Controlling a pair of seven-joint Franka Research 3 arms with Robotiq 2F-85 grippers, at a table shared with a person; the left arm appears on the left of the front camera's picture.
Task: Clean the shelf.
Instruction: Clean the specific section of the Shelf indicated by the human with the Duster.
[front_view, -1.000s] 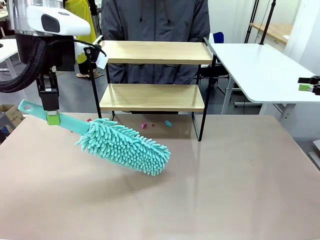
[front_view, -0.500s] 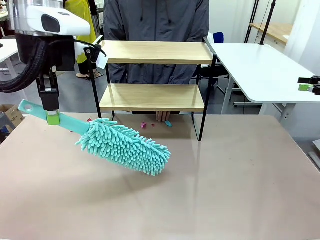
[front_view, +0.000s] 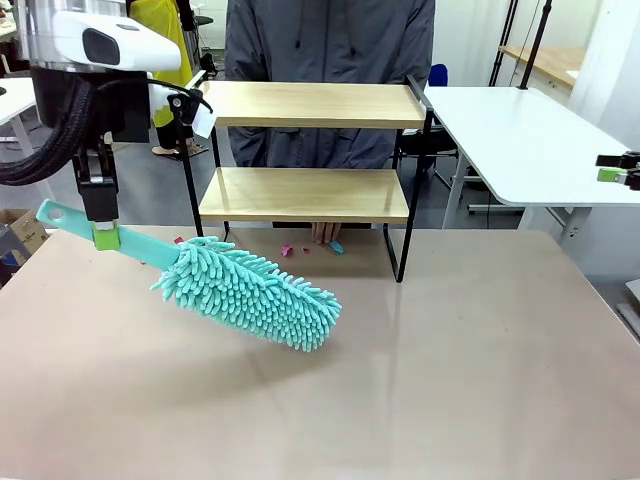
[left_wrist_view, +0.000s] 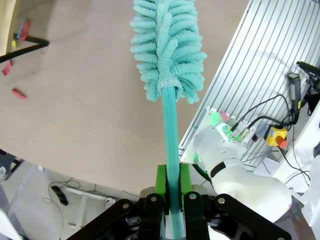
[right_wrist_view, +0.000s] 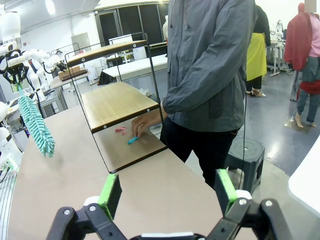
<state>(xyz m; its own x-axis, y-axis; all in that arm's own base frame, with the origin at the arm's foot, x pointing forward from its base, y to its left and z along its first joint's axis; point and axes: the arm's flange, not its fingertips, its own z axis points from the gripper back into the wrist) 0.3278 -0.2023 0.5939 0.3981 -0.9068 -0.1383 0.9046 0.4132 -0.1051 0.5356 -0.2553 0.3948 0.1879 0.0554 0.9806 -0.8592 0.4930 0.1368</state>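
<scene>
My left gripper (front_view: 104, 236) is clamped on the duster (front_view: 250, 292) handle, its head over the desk's (front_view: 450, 380) left half. My right gripper (right_wrist_view: 167, 190) stands wide apart, empty. The shelf (front_view: 310, 105) sits at the far edge, with a hand (front_view: 324, 232) by scraps (front_view: 336, 246) beneath it.

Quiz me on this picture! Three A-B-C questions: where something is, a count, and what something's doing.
1. Where are the small scraps? A) in a bowl B) on the table under the shelf C) in a cup
2. How many wooden boards has the shelf? A) two B) one C) four
3. The left end effector is: A) open B) holding a cup C) shut on the duster handle
Answers: B, they lie between the shelf's legs; A, one board sits above another; C, green pads clamp the handle.
</scene>
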